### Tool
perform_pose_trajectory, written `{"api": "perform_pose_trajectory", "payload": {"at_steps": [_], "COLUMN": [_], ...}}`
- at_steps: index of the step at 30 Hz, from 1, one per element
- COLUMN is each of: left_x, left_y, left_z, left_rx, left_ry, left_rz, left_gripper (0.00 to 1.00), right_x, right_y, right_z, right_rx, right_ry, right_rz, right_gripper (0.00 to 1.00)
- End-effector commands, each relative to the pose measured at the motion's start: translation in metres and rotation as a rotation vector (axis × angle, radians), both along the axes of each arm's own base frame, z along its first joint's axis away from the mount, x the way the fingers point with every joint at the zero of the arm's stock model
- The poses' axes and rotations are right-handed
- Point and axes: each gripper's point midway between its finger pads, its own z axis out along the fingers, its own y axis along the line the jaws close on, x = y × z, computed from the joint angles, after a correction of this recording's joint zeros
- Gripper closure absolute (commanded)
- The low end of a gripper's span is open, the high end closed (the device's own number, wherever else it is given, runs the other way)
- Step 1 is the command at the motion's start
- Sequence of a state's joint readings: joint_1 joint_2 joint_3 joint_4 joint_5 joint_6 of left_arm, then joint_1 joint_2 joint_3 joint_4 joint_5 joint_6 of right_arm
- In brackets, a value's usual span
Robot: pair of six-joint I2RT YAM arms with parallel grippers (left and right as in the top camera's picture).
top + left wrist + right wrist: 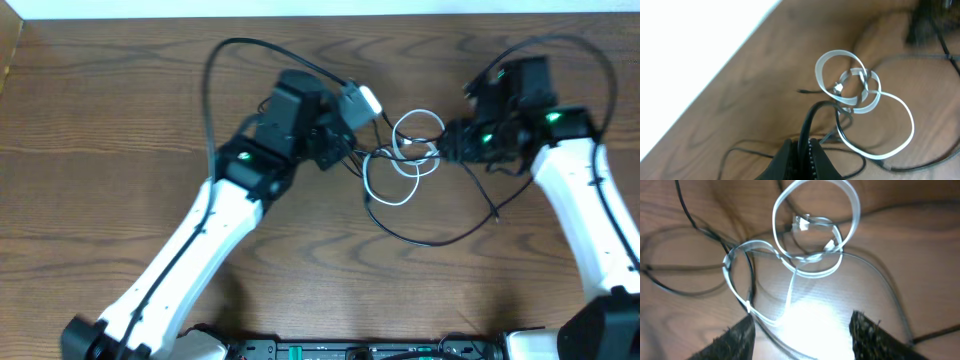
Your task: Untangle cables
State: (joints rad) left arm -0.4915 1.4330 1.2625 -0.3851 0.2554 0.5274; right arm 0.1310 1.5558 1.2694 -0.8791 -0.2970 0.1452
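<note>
Dark wood-grain desk (120, 120): a thin white flat cable (405, 165) hangs looped above its middle, tangled with a thin black cord (804, 127). Left fingers (785, 160) pinch the black cord; right fingers (740, 340) are spread, empty. Separation seems underway; next, probably, right takes a white loop.

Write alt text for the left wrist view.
The left gripper is shut on the black cable, which arcs up from between its fingers toward the white cable. The white cable hangs in several overlapping loops above the wooden table. More black cable hangs above the table around the loops.
</note>
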Motion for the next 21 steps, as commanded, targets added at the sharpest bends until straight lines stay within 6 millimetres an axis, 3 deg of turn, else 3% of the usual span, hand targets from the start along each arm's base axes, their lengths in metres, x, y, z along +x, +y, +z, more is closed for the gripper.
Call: {"api": "perform_pose_trajectory", "payload": {"at_steps": [1,6,13,21], "left_x": [0.003,-0.001,-0.008,-0.008], "left_y": [0.022,0.034,0.03,0.03], "left_z": [0.027,0.046,0.054,0.054], "left_rx": [-0.06,-0.102,-0.133,-0.146], "left_ry": [-0.037,-0.06,-0.06,-0.047], "left_rz": [0.081,0.118,0.091,0.102], "left_gripper": [0.92,0.92,0.93,0.93], "right_x": [-0.02,-0.036,-0.042,-0.044], "right_y": [0.03,0.057,0.092,0.102], "right_z": [-0.024,-0.053,-0.072,-0.089], "right_rx": [0.073,0.093,0.165,0.148], "right_ry": [0.055,0.076,0.059,0.049], "right_rz": [0.068,0.086,0.045,-0.056], "right_gripper": [0.43,0.42,0.42,0.41]}}
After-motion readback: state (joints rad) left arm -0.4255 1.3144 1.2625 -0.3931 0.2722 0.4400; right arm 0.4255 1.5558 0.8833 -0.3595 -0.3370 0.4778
